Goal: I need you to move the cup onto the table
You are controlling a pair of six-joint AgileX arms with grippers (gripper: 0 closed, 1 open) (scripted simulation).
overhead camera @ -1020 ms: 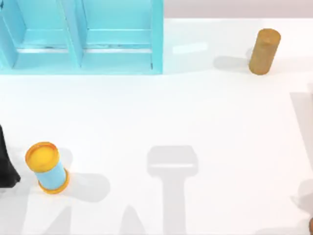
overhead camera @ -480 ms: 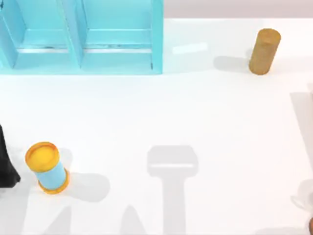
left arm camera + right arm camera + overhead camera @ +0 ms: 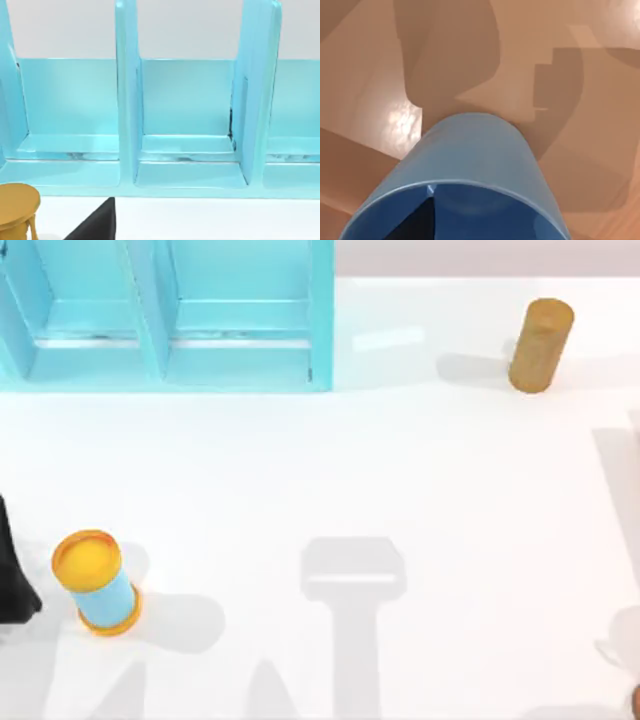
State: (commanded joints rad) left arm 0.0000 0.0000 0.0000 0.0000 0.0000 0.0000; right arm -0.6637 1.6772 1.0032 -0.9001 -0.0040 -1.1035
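The glossy white counter (image 3: 330, 480) carries a turquoise cabinet (image 3: 170, 320) at its far left, 1 tan-brown cylinder (image 3: 540, 345) far right, and 1 light-blue cylinder (image 3: 97, 582) with orange-yellow ends near left.

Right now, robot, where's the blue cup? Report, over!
Cup close under right wrist camera, above a tan surface. Left arm parked at table left edge. Yellow-capped cylinder and brown cylinder standing apart.
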